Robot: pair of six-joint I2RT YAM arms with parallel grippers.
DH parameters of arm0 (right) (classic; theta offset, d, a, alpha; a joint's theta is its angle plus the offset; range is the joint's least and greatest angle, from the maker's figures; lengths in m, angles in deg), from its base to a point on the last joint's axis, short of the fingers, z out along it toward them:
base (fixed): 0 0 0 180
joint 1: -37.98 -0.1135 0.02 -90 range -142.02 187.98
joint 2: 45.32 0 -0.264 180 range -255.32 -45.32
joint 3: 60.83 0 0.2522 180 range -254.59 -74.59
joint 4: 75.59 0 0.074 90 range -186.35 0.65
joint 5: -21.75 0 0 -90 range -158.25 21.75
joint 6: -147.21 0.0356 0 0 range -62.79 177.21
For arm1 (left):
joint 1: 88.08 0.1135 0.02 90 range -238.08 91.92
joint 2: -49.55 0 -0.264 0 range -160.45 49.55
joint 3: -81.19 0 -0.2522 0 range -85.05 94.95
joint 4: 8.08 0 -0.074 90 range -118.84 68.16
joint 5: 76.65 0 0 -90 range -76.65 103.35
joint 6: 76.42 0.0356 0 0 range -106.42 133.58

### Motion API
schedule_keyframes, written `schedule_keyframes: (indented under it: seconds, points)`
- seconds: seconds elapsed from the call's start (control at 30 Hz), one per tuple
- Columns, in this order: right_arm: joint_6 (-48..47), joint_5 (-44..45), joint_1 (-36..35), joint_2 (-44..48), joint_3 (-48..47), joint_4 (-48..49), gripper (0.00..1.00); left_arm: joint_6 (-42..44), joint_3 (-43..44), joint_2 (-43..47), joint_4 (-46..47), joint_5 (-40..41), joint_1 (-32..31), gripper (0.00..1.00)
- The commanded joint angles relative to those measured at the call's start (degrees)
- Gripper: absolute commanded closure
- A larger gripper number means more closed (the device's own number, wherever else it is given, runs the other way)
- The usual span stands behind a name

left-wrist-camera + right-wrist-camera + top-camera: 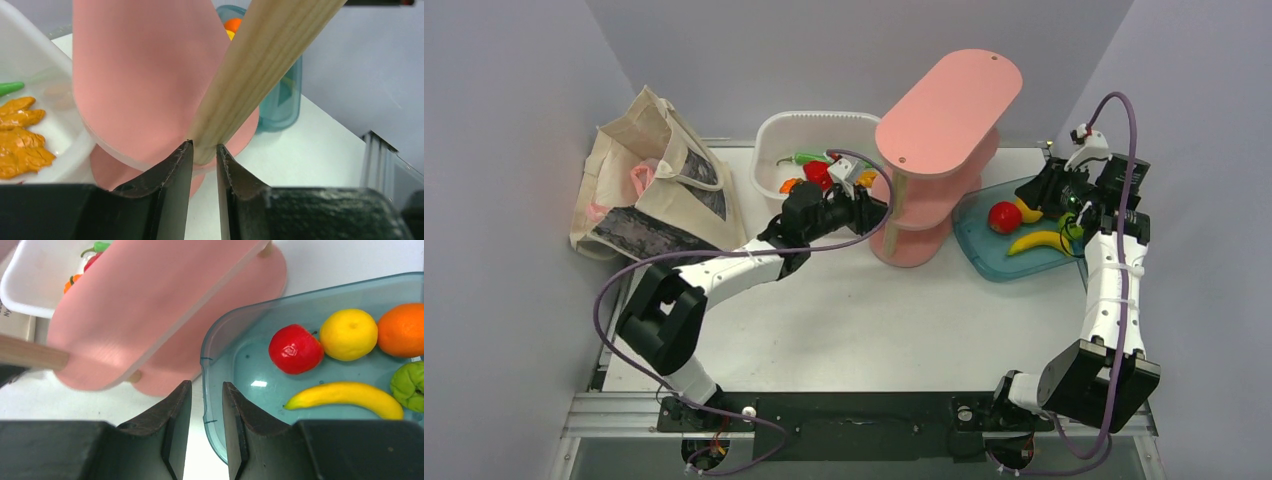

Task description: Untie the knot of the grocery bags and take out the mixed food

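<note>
Left gripper: fingers nearly together at the tall pink three-tier shelf's round wooden post; whether they are clamped on it cannot be told. If you pull here, the shelf may topple. Right gripper: fingers narrowly apart and empty above the translucent teal plastic tray. The beige canvas tote and the thin pink plastic bag sit far left, well apart from both.

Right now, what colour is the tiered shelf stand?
The stand is pink, with light wooden posts; best in the top external view.

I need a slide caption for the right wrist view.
Right gripper above teal tray with apple, lemon, orange, banana; pink shelf beside.
</note>
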Motion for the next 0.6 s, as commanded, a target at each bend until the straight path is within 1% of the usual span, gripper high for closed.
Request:
schedule_keyframes:
  seconds: [0.0, 0.17, 0.23, 0.3, 0.33, 0.4, 0.43, 0.47, 0.5, 0.53, 0.57]
  points:
    - [-2.80, -1.80, 0.80, 2.12, 0.71, -0.23, 0.74, 2.50, 9.36, -6.22, 4.35, 10.04, 0.99, 0.79]
    - [-3.61, -2.59, 1.16, 3.24, 1.55, -0.90, 0.73, 4.17, 16.71, -11.68, 2.88, 8.89, 1.97, 0.79]
    - [-3.49, -3.15, 1.20, 3.54, 1.62, -1.00, 0.73, 3.98, 17.90, -11.44, 1.62, 7.55, 2.78, 0.77]
    - [-3.15, -3.71, 1.21, 3.68, 1.57, -0.90, 0.73, 1.17, 15.99, -8.76, 2.12, 2.22, 4.63, 0.68]
    - [-2.99, -4.07, 1.21, 3.80, 1.52, -0.88, 0.73, 0.55, 14.93, -7.29, 1.91, -1.69, 5.25, 0.59]
    - [-2.59, -4.36, 1.20, 4.09, 1.50, -0.80, 0.72, -0.21, 11.64, -2.11, -2.15, -5.21, 6.77, 0.51]
    - [-2.38, -4.39, 1.22, 4.30, 1.61, -0.77, 0.71, 0.42, 9.80, 1.88, -6.97, -7.28, 7.79, 0.50]
    - [-2.08, -4.54, 1.22, 4.66, 1.63, -0.80, 0.69, 0.96, 8.98, 3.96, -9.84, -7.94, 8.88, 0.49]
    - [-1.91, -4.69, 1.18, 4.99, 1.64, -0.87, 0.67, 2.43, 7.95, 8.58, -16.43, -8.82, 9.62, 0.49]
    - [-1.71, -4.73, 1.20, 5.67, 1.69, -0.90, 0.62, 3.20, 7.75, 10.61, -20.06, -9.85, 11.79, 0.48]
    - [-1.68, -4.72, 1.22, 6.06, 1.85, -1.16, 0.59, 5.34, 8.06, 14.84, -26.61, -13.08, 13.23, 0.48]
